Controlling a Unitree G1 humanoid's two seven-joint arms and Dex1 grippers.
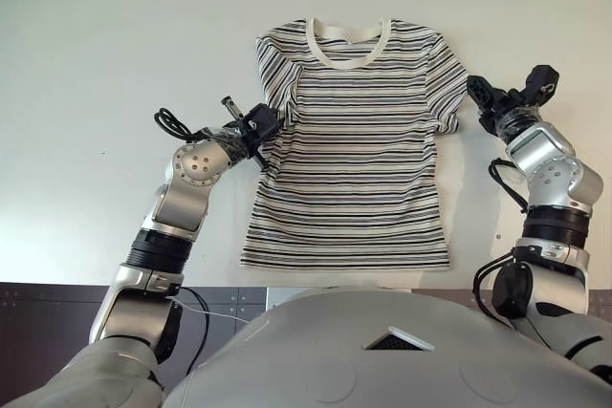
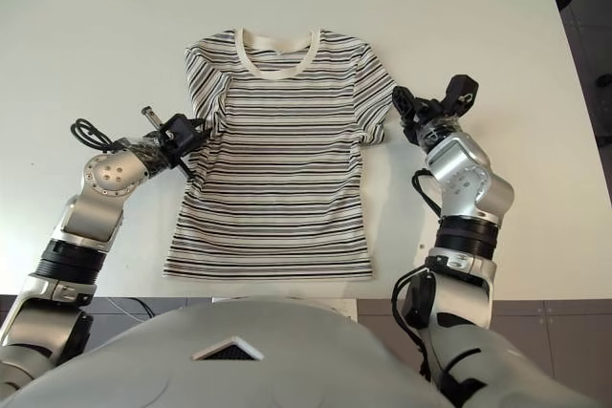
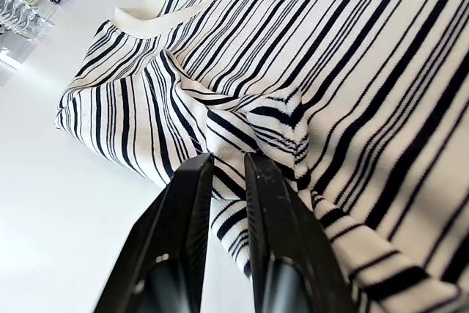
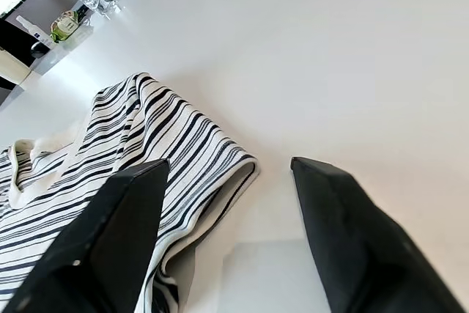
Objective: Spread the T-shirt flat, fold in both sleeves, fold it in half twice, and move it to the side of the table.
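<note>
While the T-shirt (image 1: pixel 354 140) lies flat on the table (image 1: pixel 115 45), its left sleeve (image 1: pixel 277 93) is pinched by the left gripper (image 3: pixel 226 159); the right gripper (image 4: pixel 229 165) is held with fingers spread.

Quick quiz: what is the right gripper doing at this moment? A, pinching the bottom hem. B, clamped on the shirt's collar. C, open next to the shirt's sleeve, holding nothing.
C: the right gripper has its fingers spread wide apart at the sleeve edge of the T-shirt, which lies ungrasped on the table.
</note>
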